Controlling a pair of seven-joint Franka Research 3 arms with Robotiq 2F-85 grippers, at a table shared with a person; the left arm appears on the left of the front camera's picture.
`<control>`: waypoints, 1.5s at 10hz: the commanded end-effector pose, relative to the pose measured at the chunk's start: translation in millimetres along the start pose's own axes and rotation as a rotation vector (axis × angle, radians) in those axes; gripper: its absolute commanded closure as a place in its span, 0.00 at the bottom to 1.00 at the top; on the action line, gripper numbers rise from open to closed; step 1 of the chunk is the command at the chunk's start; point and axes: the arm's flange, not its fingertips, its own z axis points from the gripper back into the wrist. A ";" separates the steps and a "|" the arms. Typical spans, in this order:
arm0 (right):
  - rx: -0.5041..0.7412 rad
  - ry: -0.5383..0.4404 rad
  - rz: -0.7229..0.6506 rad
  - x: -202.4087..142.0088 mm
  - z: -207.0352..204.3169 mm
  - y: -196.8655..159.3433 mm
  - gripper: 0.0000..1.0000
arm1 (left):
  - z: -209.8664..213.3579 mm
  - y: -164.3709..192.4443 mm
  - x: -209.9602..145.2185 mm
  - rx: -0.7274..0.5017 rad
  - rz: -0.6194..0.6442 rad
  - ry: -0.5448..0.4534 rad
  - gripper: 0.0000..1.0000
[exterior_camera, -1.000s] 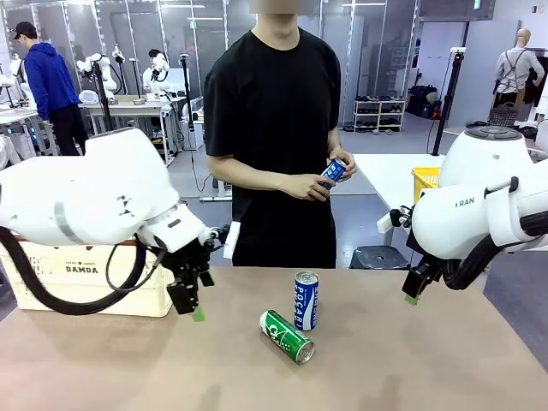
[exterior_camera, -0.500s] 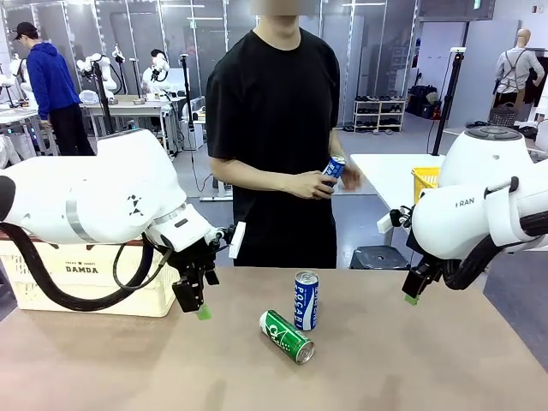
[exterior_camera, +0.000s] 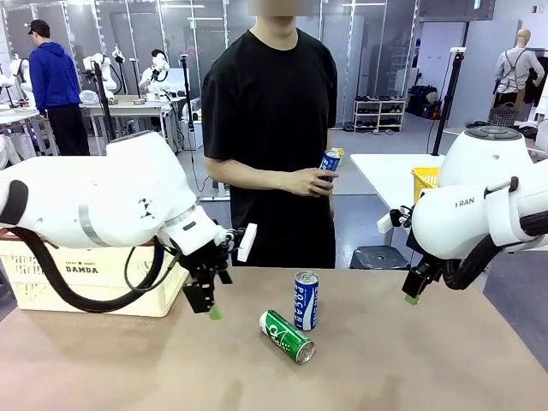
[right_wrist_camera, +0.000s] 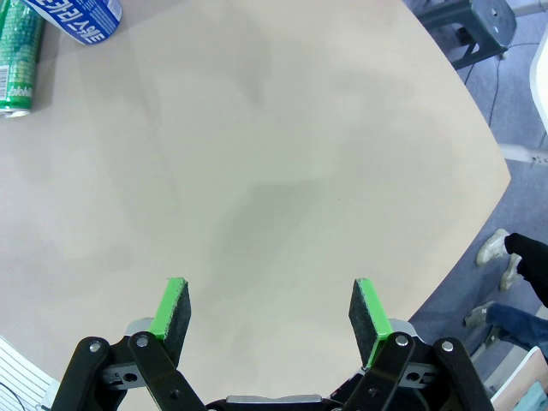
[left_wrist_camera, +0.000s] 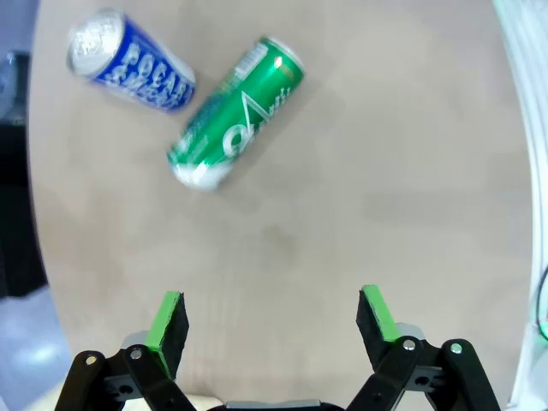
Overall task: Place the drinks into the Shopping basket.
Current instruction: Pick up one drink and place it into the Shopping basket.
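Fingers (left_wrist_camera: 168,329) spread, empty on left gripper (left_wrist_camera: 274,318) and right gripper (right_wrist_camera: 269,310) | left near green can (exterior_camera: 287,336); right well apart | blue can (exterior_camera: 306,300) just beside it

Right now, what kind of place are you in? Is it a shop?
Probably a robot lab, not a shop. The left gripper and right gripper hang over a plain table with a blue can, a green can and a Shopping basket nearby. Behind the person are workbenches and glass partitions.
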 end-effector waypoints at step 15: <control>0.000 0.000 -0.001 -0.2 0.1 -0.2 0.07 | -82.7 15.8 63.4 -0.086 -0.437 -0.052 0.00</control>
